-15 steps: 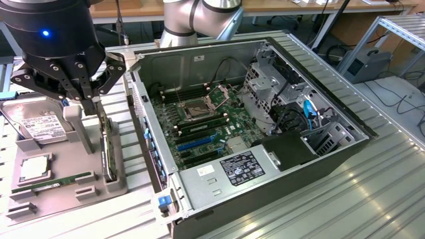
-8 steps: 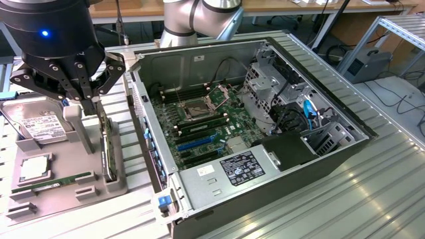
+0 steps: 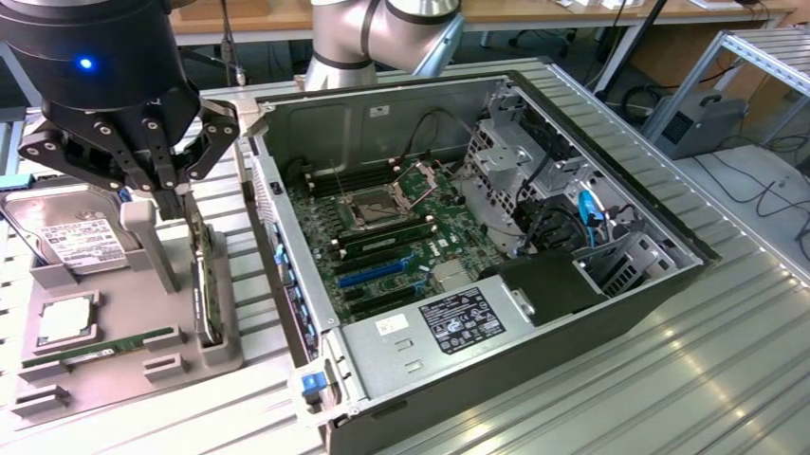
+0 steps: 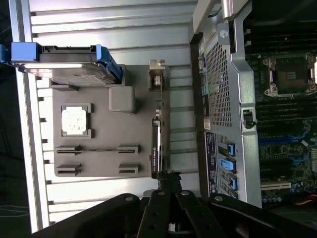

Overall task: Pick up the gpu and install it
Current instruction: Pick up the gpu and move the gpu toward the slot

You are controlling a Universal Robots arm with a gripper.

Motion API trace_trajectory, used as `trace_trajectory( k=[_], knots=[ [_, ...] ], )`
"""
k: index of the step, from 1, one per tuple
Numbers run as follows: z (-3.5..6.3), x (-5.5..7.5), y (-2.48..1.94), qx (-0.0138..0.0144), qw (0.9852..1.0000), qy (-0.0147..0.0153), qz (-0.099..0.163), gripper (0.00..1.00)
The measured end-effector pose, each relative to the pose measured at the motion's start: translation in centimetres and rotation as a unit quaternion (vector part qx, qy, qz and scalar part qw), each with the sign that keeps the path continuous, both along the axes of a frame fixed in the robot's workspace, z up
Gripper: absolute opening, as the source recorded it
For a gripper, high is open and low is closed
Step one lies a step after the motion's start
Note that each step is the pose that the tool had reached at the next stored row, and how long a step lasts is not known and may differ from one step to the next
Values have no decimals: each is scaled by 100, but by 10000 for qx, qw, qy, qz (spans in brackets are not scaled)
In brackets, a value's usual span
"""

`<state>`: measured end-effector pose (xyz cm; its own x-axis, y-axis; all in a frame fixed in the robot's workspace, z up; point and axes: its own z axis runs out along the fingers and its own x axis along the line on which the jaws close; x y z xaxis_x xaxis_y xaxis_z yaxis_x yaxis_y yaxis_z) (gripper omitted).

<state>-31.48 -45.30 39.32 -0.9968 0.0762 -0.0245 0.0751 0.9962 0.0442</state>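
Pinching nearly shut, the gripper [image 3: 181, 194] [image 4: 168, 174] clamps one end of the gpu [image 3: 203, 294] [image 4: 155, 139], which stands on edge in the grey holder tray [image 3: 120, 284] [image 4: 104, 141], on the side nearest the open computer case [image 3: 633, 294] [image 4: 233, 99]. A hard drive [image 3: 76, 237] [image 4: 69, 67], processor [image 3: 64, 322] [image 4: 74, 120] and memory stick [image 3: 101, 346] share the tray, well apart from the card; white labels on the drive and the power supply [image 3: 462, 320] are too small to read

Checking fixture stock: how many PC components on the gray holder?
4: hard drive at one end, CPU in its square pocket, memory stick in its slot, gpu standing on edge nearest the case. None seem hidden.
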Motion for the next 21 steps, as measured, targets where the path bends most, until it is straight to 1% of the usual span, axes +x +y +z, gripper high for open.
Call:
trace_trajectory(
  k=[1,3,5,6,8,13,21],
  knots=[
    [0,0,0,0,10000,0,0,17],
    [0,0,0,0,10000,0,0,17],
    [0,0,0,0,10000,0,0,30],
    [0,0,0,0,10000,0,0,30],
    [0,0,0,0,10000,0,0,42],
    [-2,0,0,0,10000,0,0,42],
    [-42,0,0,0,10000,0,0,42]
  ],
)
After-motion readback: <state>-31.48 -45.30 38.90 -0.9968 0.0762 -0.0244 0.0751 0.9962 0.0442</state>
